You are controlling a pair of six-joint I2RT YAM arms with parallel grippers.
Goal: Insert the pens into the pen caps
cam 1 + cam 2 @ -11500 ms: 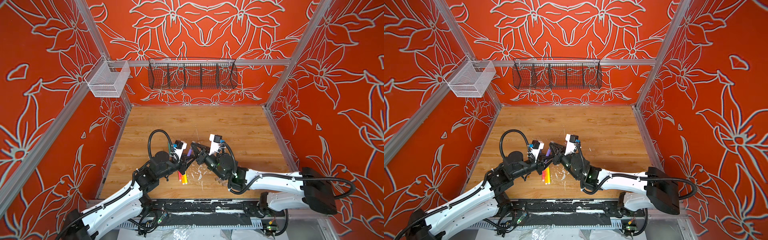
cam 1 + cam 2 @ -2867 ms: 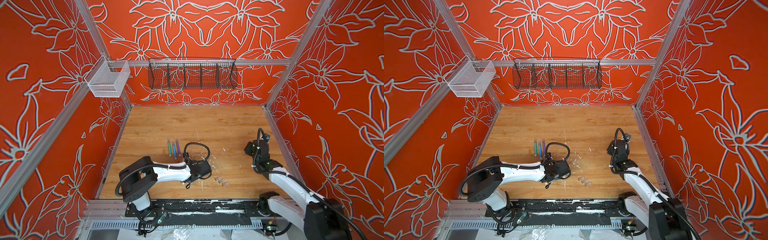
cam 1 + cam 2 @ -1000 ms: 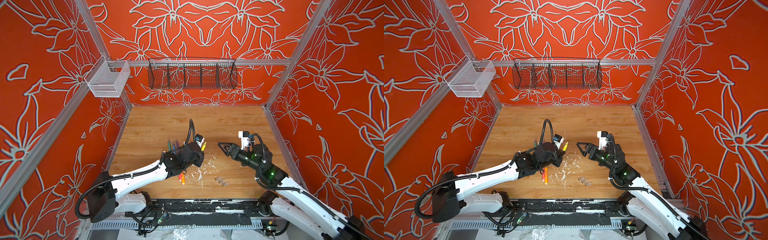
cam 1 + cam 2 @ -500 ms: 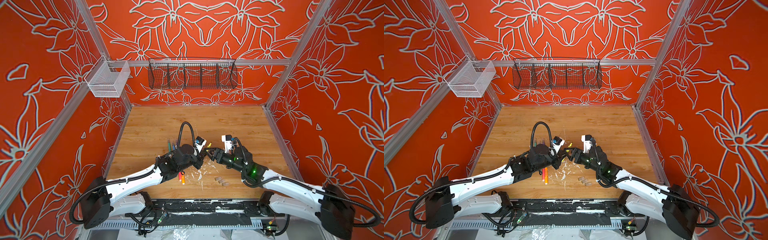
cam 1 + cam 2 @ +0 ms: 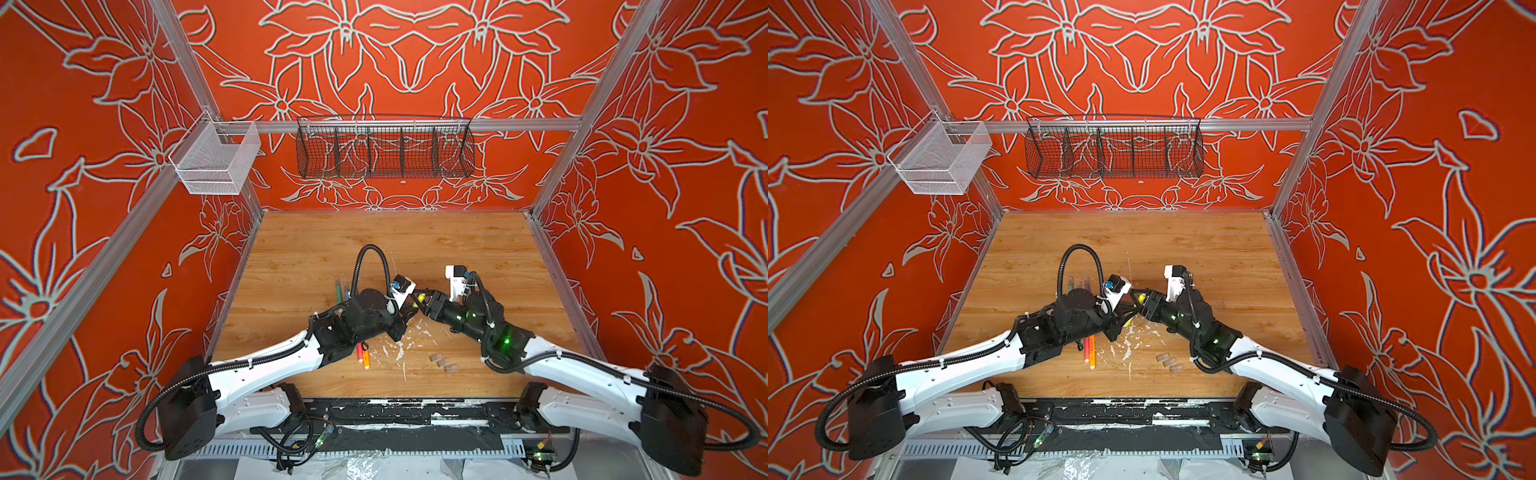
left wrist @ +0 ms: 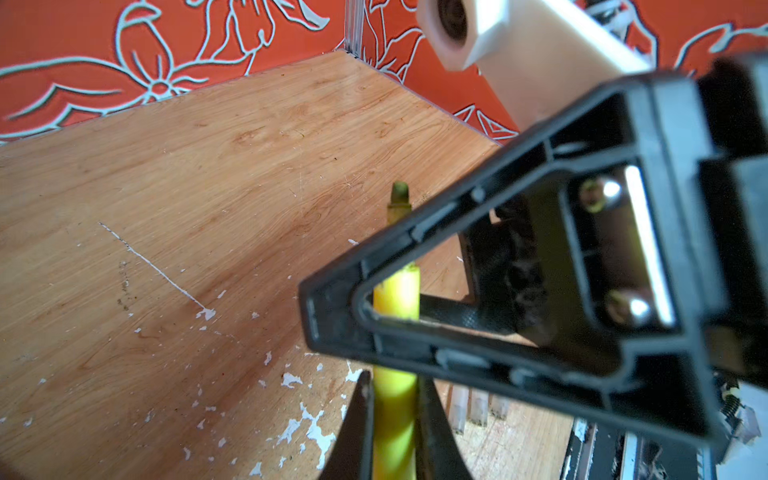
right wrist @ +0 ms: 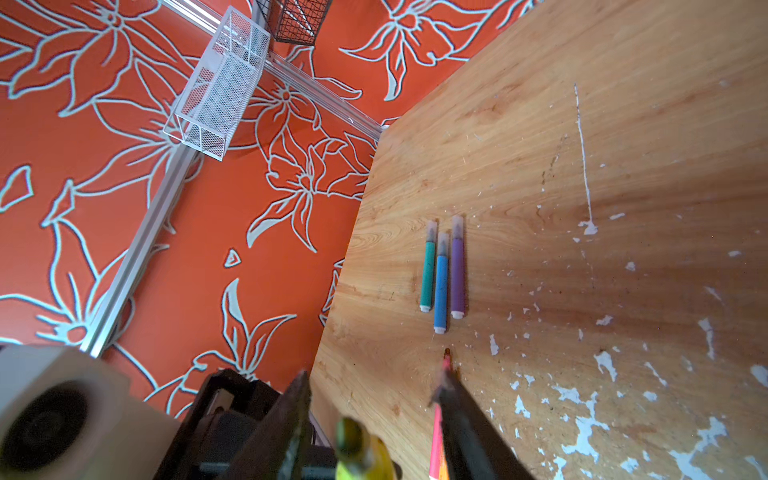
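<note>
Yellow pen (image 6: pixel 394 424) is clenched in the left jaws above the desk (image 5: pixel 374 241); the right jaws straddle its tip end, apart. Close them squarely, behind the nib.

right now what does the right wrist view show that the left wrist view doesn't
Right wrist only: capped green pen, blue pen and purple pen side by side, the pink pen, the white mesh basket. Left wrist only: three loose pen caps, and where the left tool clamps the yellow pen. Both: that yellow pen and the flecked wooden table.
</note>
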